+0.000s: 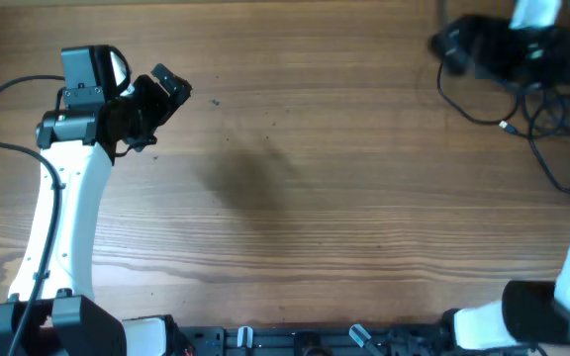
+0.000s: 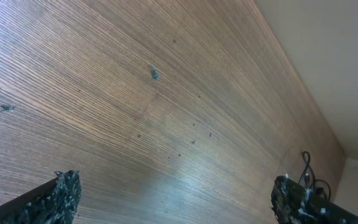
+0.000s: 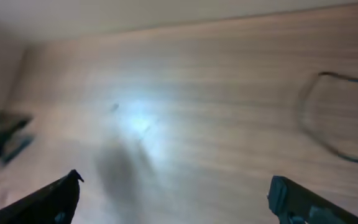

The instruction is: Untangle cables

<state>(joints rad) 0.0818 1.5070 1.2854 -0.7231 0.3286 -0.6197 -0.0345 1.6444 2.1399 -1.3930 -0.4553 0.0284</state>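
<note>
The cables [image 1: 540, 127] are thin black cords in loose loops at the table's far right, with a small plug end [image 1: 505, 126] pointing left. My right gripper [image 1: 445, 44] hovers at the far right back, just above and left of the loops. In the blurred right wrist view its fingers [image 3: 176, 180] are wide open and empty, and one cable loop [image 3: 328, 118] lies to the right. My left gripper [image 1: 171, 91] is at the far left, open and empty [image 2: 174, 182], far from the cables. They show as small distant loops in the left wrist view [image 2: 306, 167].
The wooden table [image 1: 295, 198] has small dark specks [image 2: 154, 73] near the left gripper. The table's back edge meets a pale wall [image 2: 328, 56]. A black rail [image 1: 305, 341] with the arm bases runs along the front edge.
</note>
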